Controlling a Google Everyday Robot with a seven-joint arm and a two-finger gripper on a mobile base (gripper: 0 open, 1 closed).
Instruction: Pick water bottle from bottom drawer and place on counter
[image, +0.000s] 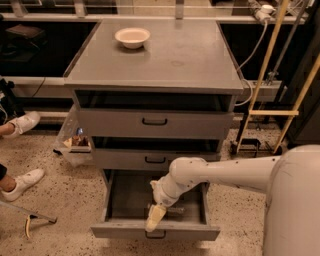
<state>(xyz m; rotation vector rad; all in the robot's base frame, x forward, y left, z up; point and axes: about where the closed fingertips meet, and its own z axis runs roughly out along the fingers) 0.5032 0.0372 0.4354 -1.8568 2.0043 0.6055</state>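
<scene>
The bottom drawer (120, 195) of the grey cabinet is pulled open. My gripper (155, 218) reaches down into it near the front wall, its cream-coloured tip pointing down. A small clear object, apparently the water bottle (176, 211), lies on the drawer floor just right of the gripper and is partly hidden by it. The counter (175, 55) is the flat grey top of the cabinet, well above the gripper.
A white bowl (132, 37) stands on the counter at the back left. The two upper drawers (155, 121) are partly open above my arm. A person's white shoes (22, 182) and a clear bin (72, 142) are on the floor at the left. Yellow poles (267, 65) stand at the right.
</scene>
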